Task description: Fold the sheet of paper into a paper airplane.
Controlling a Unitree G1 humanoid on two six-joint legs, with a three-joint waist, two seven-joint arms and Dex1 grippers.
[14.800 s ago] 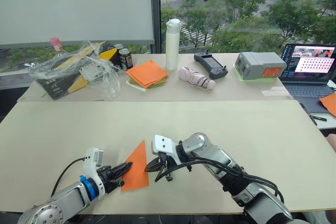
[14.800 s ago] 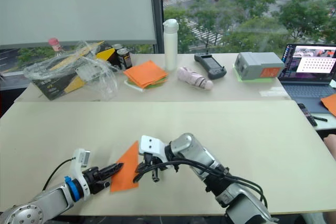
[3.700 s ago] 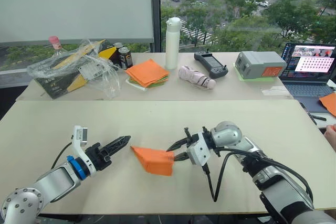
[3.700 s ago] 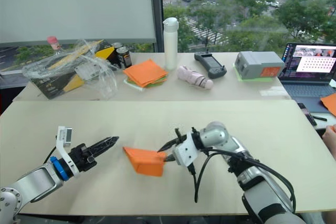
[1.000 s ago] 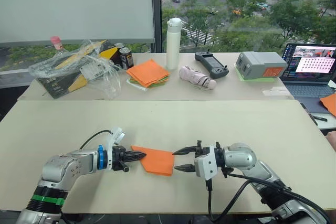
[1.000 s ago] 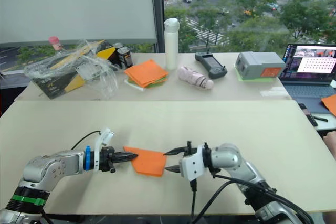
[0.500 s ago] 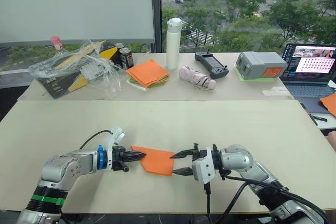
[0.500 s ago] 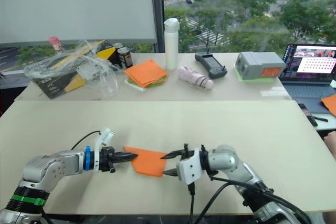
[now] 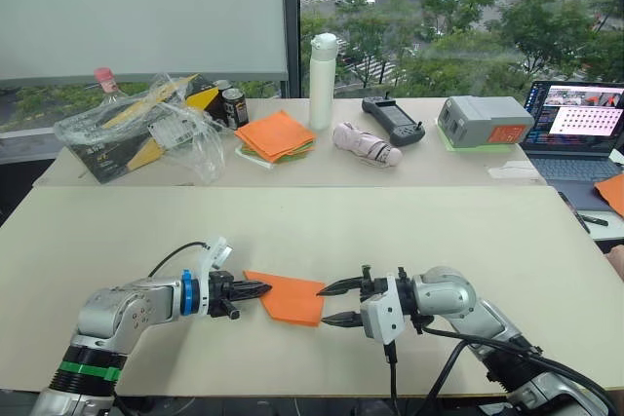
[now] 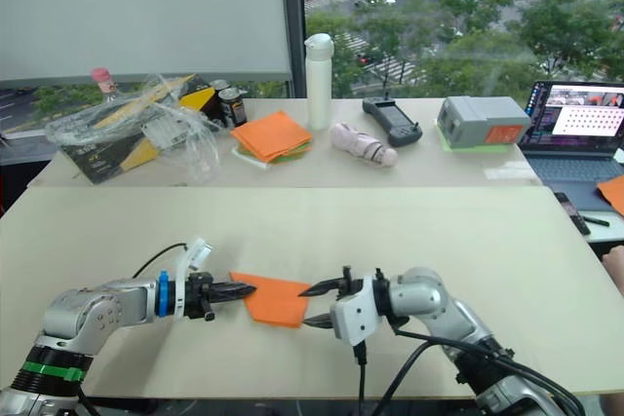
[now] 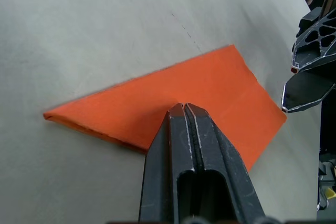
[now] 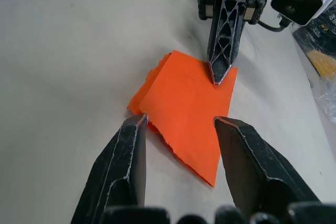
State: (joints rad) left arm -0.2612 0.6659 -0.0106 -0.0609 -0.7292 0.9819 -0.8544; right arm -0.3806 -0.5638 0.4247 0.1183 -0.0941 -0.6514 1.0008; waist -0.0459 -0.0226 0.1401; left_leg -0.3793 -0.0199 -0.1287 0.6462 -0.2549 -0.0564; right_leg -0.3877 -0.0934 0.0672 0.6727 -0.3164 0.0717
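Two pincers met at one folded sheet of paper (image 9: 288, 297), which lay flat on the near worktop (image 9: 409, 231), creased down to a narrow pointed shape.

Left pincer (image 9: 263, 289): fingers pressed together, tips resting on the paper's pointed end. Left wrist view showed the closed fingers (image 11: 191, 145) lying on top of the orange surface near its middle edge; whether they gripped a layer or merely pressed on it could not be told.

Right pincer (image 9: 331, 305): fingers spread wide, set just off the paper's blunt end, at 3 o'clock from the sheet. Right wrist view showed the two fingertips (image 12: 137, 124) straddling the near edge of the paper (image 12: 186, 106), one tip close by its ragged corner, the other just beside the opposite side; contact uncertain.

Sheet sat between the two pincers, left one at 9 o'clock, right one at 3 o'clock.

Far worktop, at 12 o'clock: a pile of orange and green sheets (image 9: 274, 135), a white bottle (image 9: 321, 81), a black handheld controller (image 9: 393, 118), a grey box (image 9: 484, 121), a laptop (image 9: 579, 129), and a plastic bag (image 9: 146, 133).
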